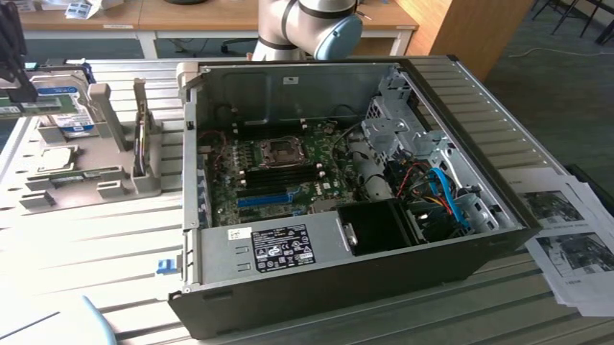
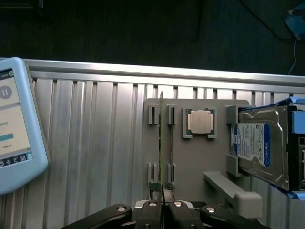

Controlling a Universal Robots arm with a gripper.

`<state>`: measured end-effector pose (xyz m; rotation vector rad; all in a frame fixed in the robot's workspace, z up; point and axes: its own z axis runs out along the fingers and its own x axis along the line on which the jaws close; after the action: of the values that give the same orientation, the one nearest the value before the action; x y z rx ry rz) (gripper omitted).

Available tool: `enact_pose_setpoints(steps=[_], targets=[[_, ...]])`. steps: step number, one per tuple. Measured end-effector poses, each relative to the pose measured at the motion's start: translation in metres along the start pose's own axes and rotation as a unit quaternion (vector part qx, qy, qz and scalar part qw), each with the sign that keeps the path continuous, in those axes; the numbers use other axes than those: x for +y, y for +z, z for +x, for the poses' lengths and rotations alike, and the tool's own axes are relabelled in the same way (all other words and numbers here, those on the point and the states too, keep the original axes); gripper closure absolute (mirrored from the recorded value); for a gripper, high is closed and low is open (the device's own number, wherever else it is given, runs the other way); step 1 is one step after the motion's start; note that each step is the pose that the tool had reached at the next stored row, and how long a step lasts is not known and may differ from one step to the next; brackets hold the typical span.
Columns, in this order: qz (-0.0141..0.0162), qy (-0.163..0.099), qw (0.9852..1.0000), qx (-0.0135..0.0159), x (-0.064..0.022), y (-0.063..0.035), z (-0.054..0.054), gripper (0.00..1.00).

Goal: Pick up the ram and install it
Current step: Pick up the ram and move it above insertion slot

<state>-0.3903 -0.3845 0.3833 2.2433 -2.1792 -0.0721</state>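
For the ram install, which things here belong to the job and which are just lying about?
Job: the ram, clamped in the gripper; the open computer case; its motherboard.
Lying about: hard drive; processor chip; grey holder plate; touchscreen pendant; printed sheets.

The gripper (image 2: pixel 163 210) has its two black fingers pressed together on the near end of the ram (image 2: pixel 162 143). The ram is seen edge-on as a thin green line and is held in the air above a grey holder plate (image 2: pixel 190 162). On the same plate lies a square silver processor (image 2: pixel 200 122), and further along stands a hard drive (image 2: pixel 261 148) with a blue label. The plate rests on a ribbed metal table (image 2: pixel 95 143). A pale blue touchscreen device (image 2: pixel 16 124) lies well apart from the plate.
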Motion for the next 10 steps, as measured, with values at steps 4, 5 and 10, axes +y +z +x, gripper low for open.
enact_pose_setpoints(steps=[4,5,10], targets=[[0.0000,0.000,1.0000,0.0000,0.0003,-0.0061,0.000,0.89],[0.0000,0.000,1.0000,0.0000,0.0003,-0.0075,0.000,0.89],[0.0000,0.001,1.0000,0.0000,0.0006,-0.0150,0.000,0.89]])
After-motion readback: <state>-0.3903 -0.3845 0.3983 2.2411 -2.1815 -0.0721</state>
